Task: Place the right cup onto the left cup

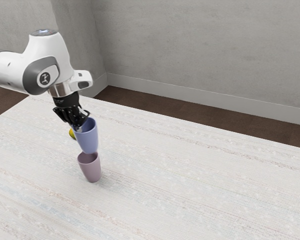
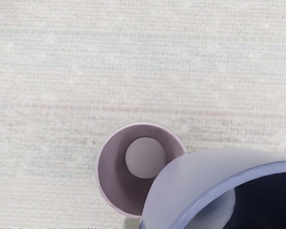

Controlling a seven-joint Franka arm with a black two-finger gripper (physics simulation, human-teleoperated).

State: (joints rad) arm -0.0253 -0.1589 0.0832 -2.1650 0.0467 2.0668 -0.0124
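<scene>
Gripping the blue cup (image 1: 90,139) by its rim, my gripper (image 1: 79,127) pinches its wall. Lower, the pink cup (image 1: 92,170) stands upright, well in from the far edge of the table (image 1: 205,190).

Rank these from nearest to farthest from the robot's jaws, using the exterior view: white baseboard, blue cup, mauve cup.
1. Blue cup: in the jaws, gripped at its rim, off the table.
2. Mauve cup: standing upright on the table, lower than the blue cup.
3. White baseboard: at the foot of the wall, beyond the table.
</scene>
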